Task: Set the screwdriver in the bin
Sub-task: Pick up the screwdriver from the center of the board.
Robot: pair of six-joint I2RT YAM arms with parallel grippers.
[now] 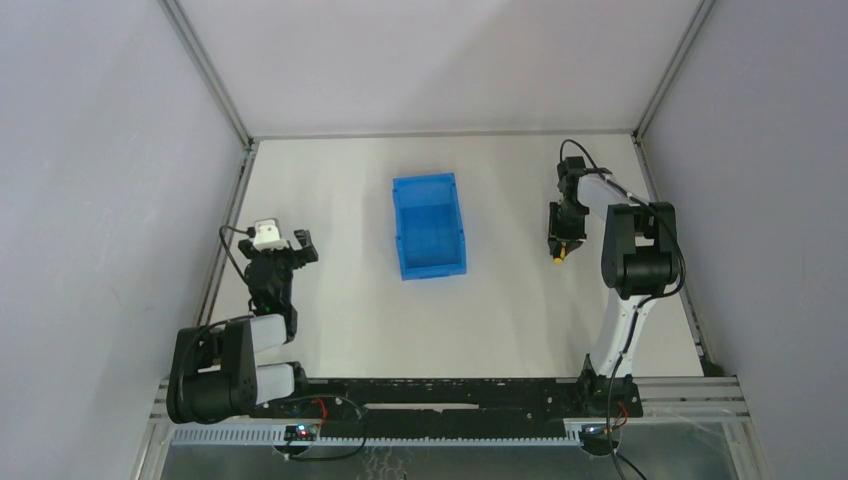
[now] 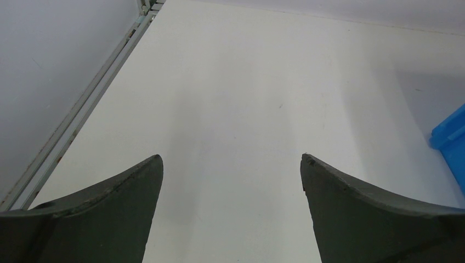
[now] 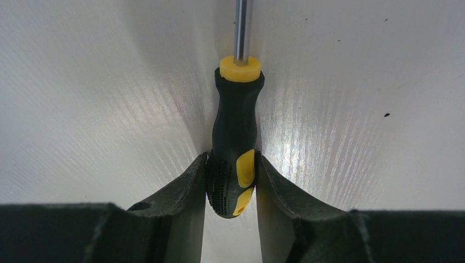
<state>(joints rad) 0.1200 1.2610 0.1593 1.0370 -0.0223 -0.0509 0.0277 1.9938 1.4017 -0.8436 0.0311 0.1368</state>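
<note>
The screwdriver (image 3: 234, 137) is clamped by its black and yellow handle between the two fingers of the right tool (image 3: 231, 159), its butt end in the grip and the thin metal shaft pointing straight away from the wrist camera, past the yellow collar. Whether it rests on the white bench (image 1: 340, 200) or hangs just above it cannot be told. From above, it sits to the right of the blue bin (image 1: 430, 232), well apart from it and outside its walls. On the far left side the left tool (image 2: 231, 158) has its fingers spread wide with nothing between them, over bare bench.
</note>
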